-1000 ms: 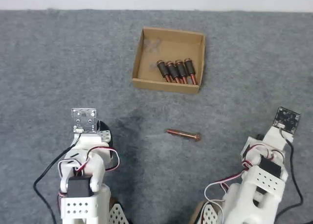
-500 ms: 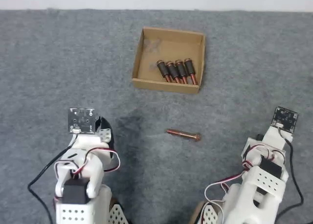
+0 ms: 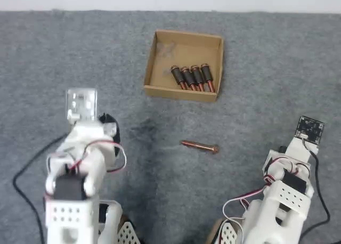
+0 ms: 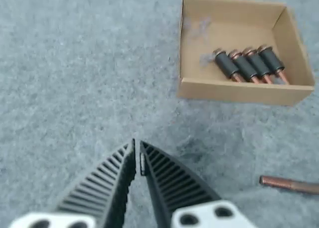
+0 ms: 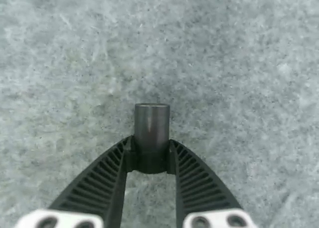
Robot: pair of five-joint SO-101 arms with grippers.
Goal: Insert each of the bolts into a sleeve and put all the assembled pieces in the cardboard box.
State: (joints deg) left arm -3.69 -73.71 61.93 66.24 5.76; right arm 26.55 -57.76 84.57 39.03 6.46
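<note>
bolt (image 3: 199, 146) lies mid-frame on the grey bench (image 3: 53, 52), apart below the box (image 3: 181, 93), which holds four assembled pieces (image 3: 193, 77). left jaws closed, empty; right jaws grip a sleeve (image 5: 151, 128).

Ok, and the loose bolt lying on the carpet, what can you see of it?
The loose bolt is a slim, copper-coloured metal rod with a wider head at one end. It is bare, with no sleeve on it. It lies flat on the grey carpet, outside the cardboard box and apart from it, roughly parallel to the box's nearest wall. Only the carpet touches it.
</note>
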